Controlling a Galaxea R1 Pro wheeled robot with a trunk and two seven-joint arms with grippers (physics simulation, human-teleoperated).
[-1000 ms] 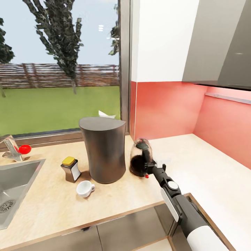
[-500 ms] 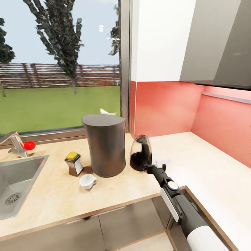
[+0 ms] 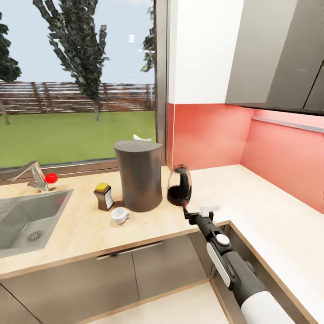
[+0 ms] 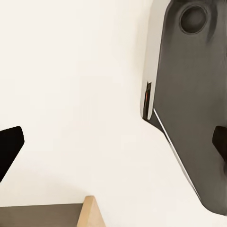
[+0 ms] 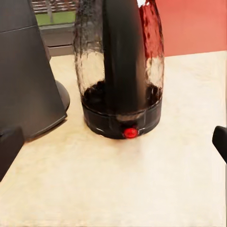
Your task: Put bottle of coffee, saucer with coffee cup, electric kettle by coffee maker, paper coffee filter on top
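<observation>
Now | right hand [image 3: 196,212] spread open, empty | facing electric kettle [image 3: 179,185], apart

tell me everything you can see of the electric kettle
The electric kettle has a clear, rippled glass body on a black base, with a black handle running up the side that faces the robot and a small red switch low on the base. It stands upright on the beige countertop, just right of the dark coffee maker; a narrow gap separates them in the right wrist view. The right gripper is open, just short of it, not touching.
</observation>
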